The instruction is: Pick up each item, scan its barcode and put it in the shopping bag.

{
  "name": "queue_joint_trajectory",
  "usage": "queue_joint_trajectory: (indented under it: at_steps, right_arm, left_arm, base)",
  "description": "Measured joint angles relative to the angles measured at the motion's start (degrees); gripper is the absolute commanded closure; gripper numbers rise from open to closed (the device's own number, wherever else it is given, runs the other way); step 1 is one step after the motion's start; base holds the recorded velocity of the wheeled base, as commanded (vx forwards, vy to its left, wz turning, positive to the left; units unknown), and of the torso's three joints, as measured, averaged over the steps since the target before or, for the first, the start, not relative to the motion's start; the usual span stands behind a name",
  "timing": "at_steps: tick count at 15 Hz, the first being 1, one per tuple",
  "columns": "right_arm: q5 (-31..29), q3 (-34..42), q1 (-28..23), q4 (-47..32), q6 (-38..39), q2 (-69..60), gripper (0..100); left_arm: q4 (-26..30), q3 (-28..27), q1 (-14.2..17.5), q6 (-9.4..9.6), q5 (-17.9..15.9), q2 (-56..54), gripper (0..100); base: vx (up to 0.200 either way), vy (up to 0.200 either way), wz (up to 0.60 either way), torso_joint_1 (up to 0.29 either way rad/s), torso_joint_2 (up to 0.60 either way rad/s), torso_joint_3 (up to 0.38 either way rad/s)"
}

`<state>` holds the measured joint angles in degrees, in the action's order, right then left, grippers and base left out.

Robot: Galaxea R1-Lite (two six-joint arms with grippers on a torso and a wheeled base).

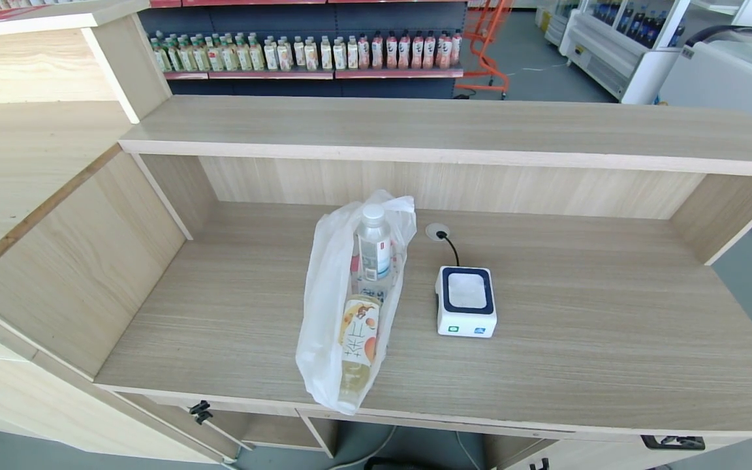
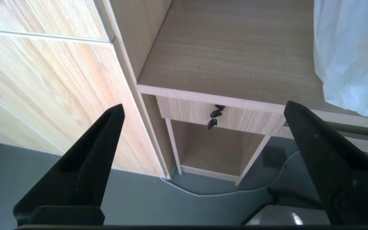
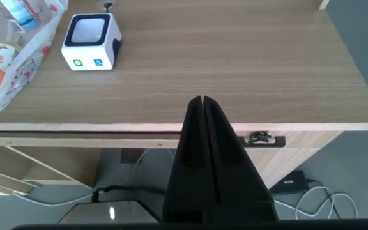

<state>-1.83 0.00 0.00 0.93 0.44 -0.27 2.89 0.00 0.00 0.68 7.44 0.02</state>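
Light wood-grain counter point(image 1: 578, 339) with a raised ledge point(image 1: 454, 127) along the back and upright side panels at both ends. Round cable port point(image 1: 437, 231) set in the top near the back wall. Under the front edge, a small black key-like fitting point(image 2: 215, 116) toward the left and a black handle point(image 1: 673, 442) toward the right. Beyond the ledge: a store shelf point(image 1: 271, 75) lined with drink bottles point(image 1: 311, 53), an orange rack point(image 1: 490, 59) beside it, white freezers point(image 1: 617, 46) farther right. Grey floor point(image 1: 532, 59), with white cables point(image 3: 318, 198) lying below the counter.

This is looking like a shop: bottled drinks point(image 1: 304, 53) are lining a store shelf point(image 1: 271, 74), a chest freezer point(image 1: 735, 81) is standing nearby, and a barcode scanner point(image 1: 467, 301) is sitting on the checkout desk point(image 1: 611, 326).
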Motion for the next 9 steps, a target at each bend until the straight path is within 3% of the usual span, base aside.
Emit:
queue_joint_trajectory:
  at_steps: [2,3,8,9]
  right_arm:
    - [0.0,0.0,0.0,-0.04,0.0,0.0,100]
    - [0.02,-0.02,-0.05,0.02,0.0,0.0,100]
    - [-0.02,0.0,0.0,0.0,0.0,0.05,100]
    - [0.0,-0.02,-0.02,0.05,0.0,0.05,100]
  left_arm:
    - [0.0,0.0,0.0,0.57,0.0,0.0,0]
    - [0.01,0.0,-0.07,0.51,0.0,0.0,0]
    - [0.0,0.0,0.0,0.22,0.02,0.0,0]
    - [0.0,0.0,-0.1,0.18,0.0,0.0,0]
  base:
    - [0.2,-0.2,0.0,0.0,0.0,0.005]
    - [0.0,-0.2,0.0,-0.007,0.0,0.012]
    - [0.0,0.0,0.0,0.0,0.0,0.0]
    - [0.2,0.0,0.0,-0.007,0.0,0.002]
